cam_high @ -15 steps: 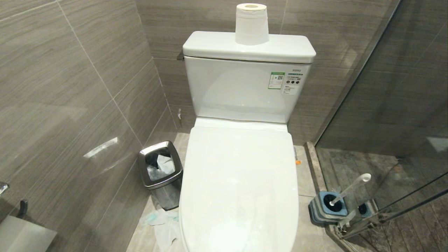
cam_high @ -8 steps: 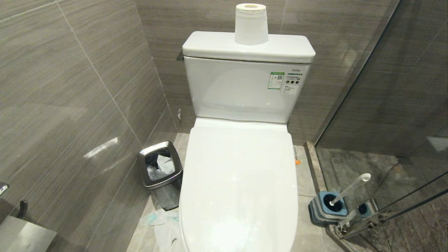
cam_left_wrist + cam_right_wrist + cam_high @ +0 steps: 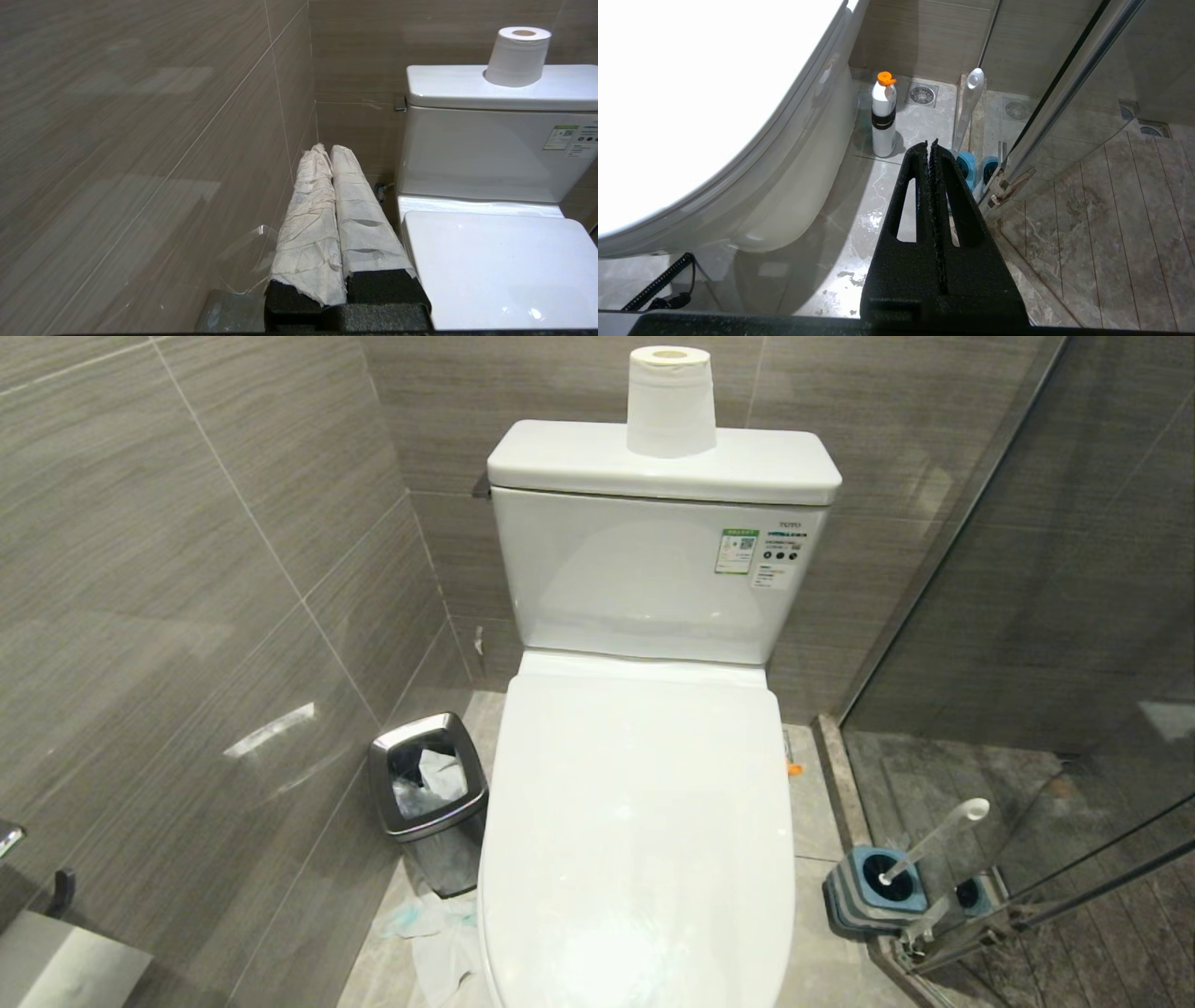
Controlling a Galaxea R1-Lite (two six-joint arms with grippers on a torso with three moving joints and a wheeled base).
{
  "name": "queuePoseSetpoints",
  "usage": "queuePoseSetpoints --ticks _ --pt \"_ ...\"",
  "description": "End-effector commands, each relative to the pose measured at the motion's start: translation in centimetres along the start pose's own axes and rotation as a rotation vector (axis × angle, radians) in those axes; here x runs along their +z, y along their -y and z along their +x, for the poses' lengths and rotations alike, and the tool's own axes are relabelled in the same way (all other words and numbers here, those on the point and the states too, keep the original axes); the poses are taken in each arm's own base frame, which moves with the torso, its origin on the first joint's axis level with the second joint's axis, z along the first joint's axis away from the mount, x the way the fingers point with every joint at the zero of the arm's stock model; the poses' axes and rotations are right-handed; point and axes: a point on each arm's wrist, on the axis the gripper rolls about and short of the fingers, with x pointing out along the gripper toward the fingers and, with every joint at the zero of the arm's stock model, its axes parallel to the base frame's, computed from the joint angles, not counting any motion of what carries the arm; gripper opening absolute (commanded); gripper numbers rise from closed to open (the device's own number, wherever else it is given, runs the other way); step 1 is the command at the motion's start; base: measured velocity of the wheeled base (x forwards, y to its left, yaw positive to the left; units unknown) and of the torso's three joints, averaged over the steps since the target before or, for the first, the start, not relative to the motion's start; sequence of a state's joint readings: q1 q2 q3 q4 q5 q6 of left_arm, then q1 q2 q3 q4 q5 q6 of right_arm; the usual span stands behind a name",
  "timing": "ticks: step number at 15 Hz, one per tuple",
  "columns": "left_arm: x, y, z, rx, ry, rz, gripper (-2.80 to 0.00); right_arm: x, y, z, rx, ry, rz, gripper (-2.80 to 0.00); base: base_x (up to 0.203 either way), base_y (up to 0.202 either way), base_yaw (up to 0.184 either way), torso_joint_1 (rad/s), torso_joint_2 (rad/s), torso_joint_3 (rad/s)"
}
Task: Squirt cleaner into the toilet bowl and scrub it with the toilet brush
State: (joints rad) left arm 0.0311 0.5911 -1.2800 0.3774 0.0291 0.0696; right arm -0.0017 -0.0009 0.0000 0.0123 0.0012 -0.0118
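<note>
White ceramic fills the middle of the head view: the toilet (image 3: 644, 803) stands with its lid (image 3: 639, 840) down, so the toilet bowl itself is covered and cannot be seen. A paper roll (image 3: 670, 401) stands upright on the cistern lid (image 3: 597, 457), against the grey tiled wall (image 3: 168, 569). On the floor to the robot's left of the toilet, just beside it, sits a small steel waste bin (image 3: 429, 803) with crumpled tissue inside, and more tissue (image 3: 439, 933) lies on the floor in front of it.

To the right, by the glass shower partition (image 3: 1027, 616), the toilet brush (image 3: 934, 840) stands tilted in its grey-and-blue holder (image 3: 873, 891), its knob end leaning toward the glass.

The left gripper (image 3: 327, 149) appears only in its wrist view, held beside the wall and the cistern, its fingers (image 3: 308, 219) wrapped in what looks like white paper and pressed together, holding nothing. The right gripper (image 3: 930, 144) hangs low beside the toilet's base, black fingers (image 3: 957, 205) closed and empty, pointing at the brush holder. A white cleaner bottle (image 3: 883, 116) with an orange cap stands on the floor tiles near the bowl's foot.
</note>
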Motion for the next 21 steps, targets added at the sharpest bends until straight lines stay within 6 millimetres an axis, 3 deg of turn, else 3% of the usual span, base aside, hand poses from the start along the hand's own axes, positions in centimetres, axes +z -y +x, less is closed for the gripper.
queuePoseSetpoints --ticks 1,10,18,21 --pt "-0.7 -0.2 -3.6 -0.006 0.067 0.003 -2.80 0.0 0.0 0.0 0.001 -0.001 0.000 -2.80 0.000 0.000 0.000 0.000 0.00 0.000" --pt "-3.2 -0.3 -10.0 -0.004 0.129 0.028 -2.80 0.0 0.0 0.0 0.001 -0.001 0.000 -2.80 0.000 0.000 0.000 0.000 0.00 0.000" --pt "-9.3 -0.1 -14.5 -0.006 0.083 0.052 -2.80 0.0 0.0 0.0 0.001 -0.001 0.000 -2.80 0.000 0.000 0.000 0.000 0.00 0.000" --pt "-11.3 0.0 -14.0 -0.016 -0.001 0.056 -2.80 0.0 0.0 0.0 0.001 -0.001 0.000 -2.80 0.000 0.000 0.000 0.000 0.00 0.000"
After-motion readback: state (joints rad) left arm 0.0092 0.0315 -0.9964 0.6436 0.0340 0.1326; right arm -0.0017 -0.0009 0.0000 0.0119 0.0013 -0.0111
